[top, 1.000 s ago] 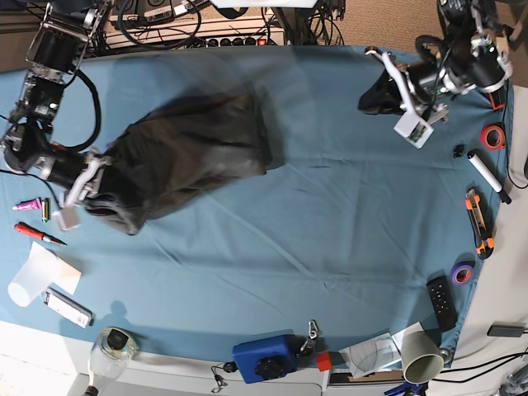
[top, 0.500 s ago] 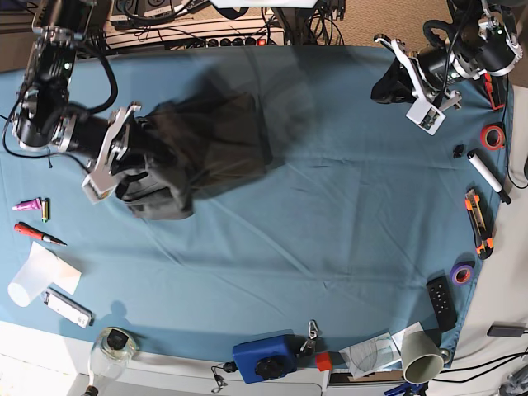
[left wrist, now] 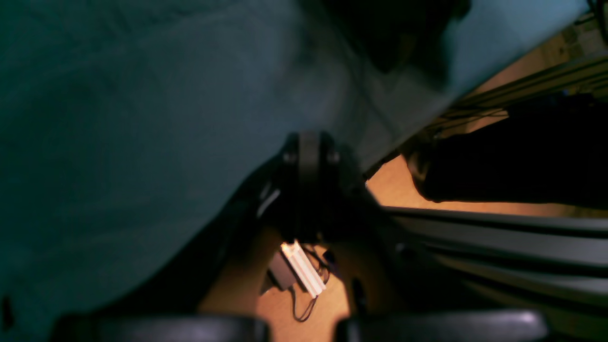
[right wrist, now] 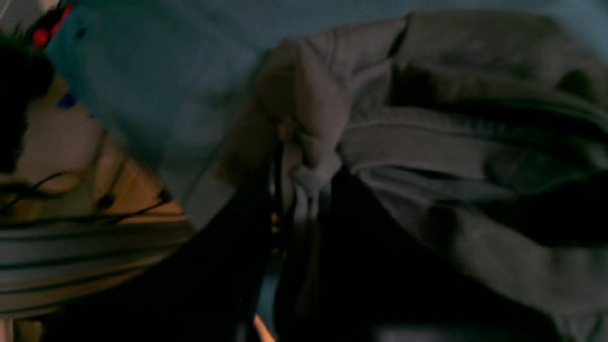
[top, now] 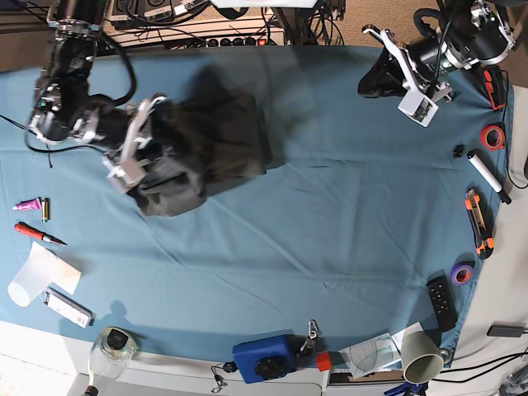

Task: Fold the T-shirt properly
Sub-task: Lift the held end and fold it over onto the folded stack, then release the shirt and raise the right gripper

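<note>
T-shirt (top: 202, 144): dark grey, bunched in a heap on the blue tablecloth (top: 330, 214), upper left of the base view. One part lies flatter toward the table's far edge; a thicker wad hangs lower left by the gripper.
Right gripper (top: 157, 157): on the base view's left, tilted down into the heap. Jaws nearly together, pinching a fold of the T-shirt (right wrist: 313, 142); wrist view shows cloth gathered at the tips, hems and folds spreading off to the right. Blurred, so which part of the shirt is pinched I cannot tell.
Left gripper (top: 388, 78): base view's upper right, near the far table edge, well apart from the shirt. Fingers fully closed, nothing between them. Wrist view is dark and blurred: tablecloth (left wrist: 118, 118) fills the left, floor and frame rails to the right.
Left edge clutter: red screwdriver (top: 37, 234), white paper (top: 41, 272).
Right edge clutter: red tape roll (top: 492, 136), white marker (top: 489, 176), orange knife (top: 478, 221), purple tape roll (top: 462, 273), black remote (top: 441, 303).
Near edge: blue box (top: 264, 356), paper cup (top: 422, 356).
</note>
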`<state>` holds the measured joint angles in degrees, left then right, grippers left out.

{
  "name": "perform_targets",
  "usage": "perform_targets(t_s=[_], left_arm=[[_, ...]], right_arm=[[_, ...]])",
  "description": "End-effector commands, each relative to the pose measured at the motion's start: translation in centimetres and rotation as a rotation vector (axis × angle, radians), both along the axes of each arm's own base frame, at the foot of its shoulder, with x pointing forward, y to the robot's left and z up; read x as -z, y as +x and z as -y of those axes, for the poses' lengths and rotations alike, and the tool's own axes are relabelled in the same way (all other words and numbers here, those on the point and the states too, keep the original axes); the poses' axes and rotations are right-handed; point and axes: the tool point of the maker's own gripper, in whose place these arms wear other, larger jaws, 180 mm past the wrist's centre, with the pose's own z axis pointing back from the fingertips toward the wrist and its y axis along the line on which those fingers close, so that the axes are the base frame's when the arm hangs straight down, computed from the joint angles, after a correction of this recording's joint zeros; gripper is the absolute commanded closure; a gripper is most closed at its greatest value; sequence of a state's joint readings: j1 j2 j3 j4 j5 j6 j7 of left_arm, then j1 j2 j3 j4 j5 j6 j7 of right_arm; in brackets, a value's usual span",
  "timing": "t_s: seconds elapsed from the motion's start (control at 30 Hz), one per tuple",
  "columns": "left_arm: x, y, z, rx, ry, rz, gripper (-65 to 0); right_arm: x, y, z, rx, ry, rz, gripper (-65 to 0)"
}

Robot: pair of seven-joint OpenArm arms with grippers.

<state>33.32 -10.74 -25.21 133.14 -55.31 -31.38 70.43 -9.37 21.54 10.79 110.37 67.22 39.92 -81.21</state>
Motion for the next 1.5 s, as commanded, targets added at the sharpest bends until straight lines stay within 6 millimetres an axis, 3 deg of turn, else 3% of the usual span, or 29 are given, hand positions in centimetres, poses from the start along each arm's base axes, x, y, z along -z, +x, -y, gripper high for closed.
perform_targets(t_s=[0.0,0.23,0.47,0.57,0.63,0.8,1.07,1.17,1.23,1.37,1.47], left_arm=[[-1.1,-0.2,0.6,0.019,-0.026,0.027,0.0],[-1.3,-2.4,1.6,0.083,-0.078,0.005,0.0],[-1.7,-2.7,2.2,0.089,-0.121,0.004,0.0],[-1.7,-2.8,2.2,0.089,-0.124,0.004,0.0],[-1.9,-2.7,2.4,0.092,-0.135,0.007,0.0],[-1.9,-2.8,2.4,0.094,-0.134,0.009,0.0],[-1.6,-3.7,2.4,0.094,-0.135,-0.022,0.0],[-1.5,-3.8,2.4,0.094,-0.135,-0.024,0.0],[-1.5,-3.7,2.4,0.094,-0.135,-0.023,0.0],[-1.5,-3.8,2.4,0.094,-0.135,-0.026,0.0],[-1.5,-3.8,2.4,0.092,-0.137,-0.024,0.0]], right_arm=[[-0.8,0.5,-0.7,-0.017,0.013,0.036,0.0],[2.1,-0.4,-3.1,-0.06,-0.074,-0.007,0.0],[2.0,-0.3,-4.8,-0.047,-0.027,-0.006,-0.6],[1.8,-0.2,-5.2,-0.042,-0.006,0.001,-11.9],[0.9,0.2,-6.0,-0.039,0.049,0.023,-15.0],[-2.7,1.7,-8.4,-0.06,0.216,0.096,-15.0],[-6.6,4.0,-11.0,-0.068,0.345,0.195,-15.0],[-7.6,5.6,-10.2,-0.008,0.35,0.24,-15.0],[-8.5,6.7,-8.7,0.06,0.366,0.276,-15.0],[-9.2,8.3,-3.5,0.23,0.354,0.327,-15.0],[-8.5,8.2,0.4,0.337,0.304,0.323,-15.0]])
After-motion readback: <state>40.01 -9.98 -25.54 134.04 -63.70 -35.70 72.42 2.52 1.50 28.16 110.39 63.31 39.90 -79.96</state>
